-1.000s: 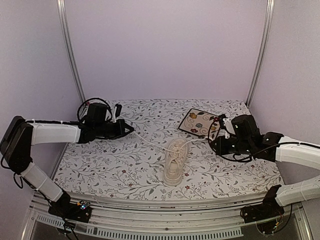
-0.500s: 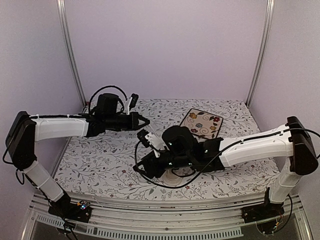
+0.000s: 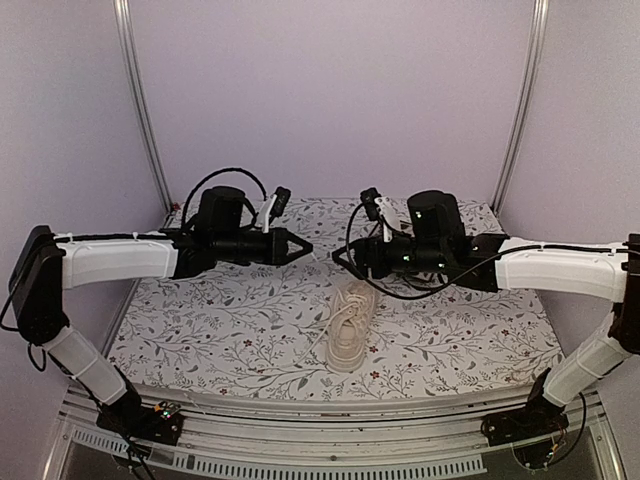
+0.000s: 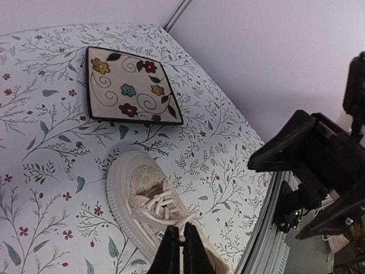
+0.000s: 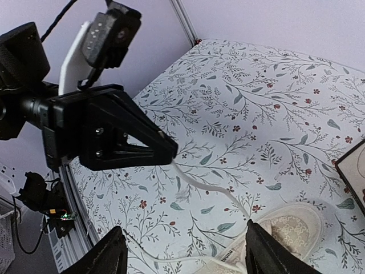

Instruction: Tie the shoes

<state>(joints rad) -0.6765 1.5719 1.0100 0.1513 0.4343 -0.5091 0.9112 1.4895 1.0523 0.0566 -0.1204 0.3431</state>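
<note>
The cream-white shoe (image 3: 350,325) lies on the floral tablecloth with its toe towards the back, also seen in the left wrist view (image 4: 142,197) and partly in the right wrist view (image 5: 285,231). My left gripper (image 3: 299,247) hangs above the table behind the shoe, shut on the end of one white lace (image 4: 183,233). That lace (image 5: 208,188) runs down from the left gripper's tip (image 5: 171,153) to the shoe. My right gripper (image 3: 345,258) faces it closely, open, its fingers (image 5: 108,257) spread above the other lace (image 5: 171,261), which lies loose on the cloth.
A square floral tile (image 4: 131,85) lies on the table behind the shoe, hidden by the right arm in the top view. Metal frame posts (image 3: 140,110) stand at the back corners. The table's front rail (image 3: 330,410) runs below the shoe.
The right arm rose off the shoe, where it was half a second ago, and swung back to face the left gripper; its jaws now stand open. The left gripper moved right with the lace.
</note>
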